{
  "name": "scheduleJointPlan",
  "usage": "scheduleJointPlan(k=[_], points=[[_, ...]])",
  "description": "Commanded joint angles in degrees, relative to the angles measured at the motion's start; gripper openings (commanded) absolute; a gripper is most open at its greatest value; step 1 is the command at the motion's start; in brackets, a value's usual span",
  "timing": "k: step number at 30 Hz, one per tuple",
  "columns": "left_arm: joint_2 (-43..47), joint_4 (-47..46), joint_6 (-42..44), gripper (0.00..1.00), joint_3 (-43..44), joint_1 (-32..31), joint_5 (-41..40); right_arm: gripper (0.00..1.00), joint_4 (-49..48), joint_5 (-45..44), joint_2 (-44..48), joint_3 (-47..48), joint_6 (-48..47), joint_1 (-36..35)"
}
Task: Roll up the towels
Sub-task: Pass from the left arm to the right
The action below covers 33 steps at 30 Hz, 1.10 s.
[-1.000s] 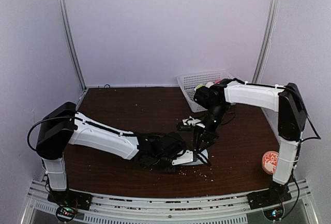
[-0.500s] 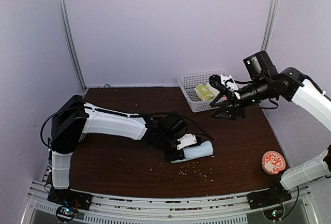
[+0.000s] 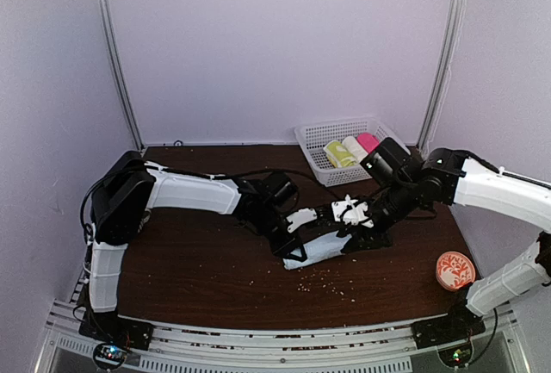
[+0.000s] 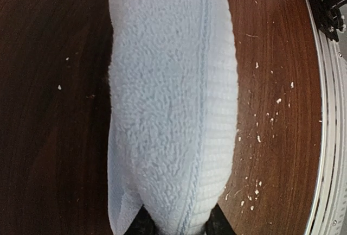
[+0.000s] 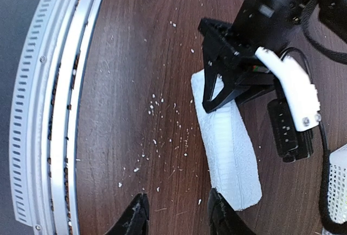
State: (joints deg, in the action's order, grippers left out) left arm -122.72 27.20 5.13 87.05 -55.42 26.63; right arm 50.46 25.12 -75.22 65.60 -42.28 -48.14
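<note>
The pale blue towel (image 3: 325, 250) lies rolled on the dark wooden table (image 3: 198, 261). It fills the left wrist view (image 4: 168, 99). My left gripper (image 3: 297, 245) is shut on the roll's left end, and its black fingertips (image 4: 142, 225) clasp the roll on both sides. My right gripper (image 5: 178, 218) is open and empty, well above the table at the roll's right end (image 5: 227, 148); it also shows from above (image 3: 358, 239). A yellow-green roll (image 3: 338, 154) lies in the white basket (image 3: 320, 136).
The basket at the back right also holds a cream roll (image 3: 353, 147) and a pink roll (image 3: 368, 141). A round red-and-white object (image 3: 455, 270) lies at the front right. Pale crumbs (image 5: 162, 137) dot the table near the slotted front rail (image 5: 49, 110).
My right arm has swung down from above the basket to the roll's right end. My left gripper has kept its hold on the roll, which has barely shifted.
</note>
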Motion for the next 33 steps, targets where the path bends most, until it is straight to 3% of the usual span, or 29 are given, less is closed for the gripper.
scheduleJointPlan(k=[1, 5, 11, 25, 27, 33], points=[[-5.56, 10.46, -2.71, 0.16, -2.06, 0.25, 3.98, 0.38, -7.01, -12.33, -0.44, -4.07, -1.62, -2.73], [-5.77, 10.65, -2.71, 0.16, -2.19, 0.48, 4.45, 0.42, -10.02, -18.08, -0.89, -4.39, 1.27, -3.26], [-6.04, 11.58, -1.66, 0.16, -2.25, 1.16, 6.64, 0.61, -13.78, -19.77, 1.93, -7.74, -0.34, -3.84], [-6.62, 12.31, -0.89, 0.15, -1.97, 1.76, 5.79, 0.66, -21.14, -23.03, -14.21, -7.79, -3.0, -7.17], [-6.66, 12.27, -0.82, 0.16, -1.89, 1.8, 5.37, 0.72, -22.71, -24.28, -16.67, -7.24, -2.89, -7.34], [-6.62, 12.26, -0.52, 0.18, -1.49, 1.8, 5.47, 0.76, -24.34, -25.44, -21.5, -6.55, -4.45, -7.53]])
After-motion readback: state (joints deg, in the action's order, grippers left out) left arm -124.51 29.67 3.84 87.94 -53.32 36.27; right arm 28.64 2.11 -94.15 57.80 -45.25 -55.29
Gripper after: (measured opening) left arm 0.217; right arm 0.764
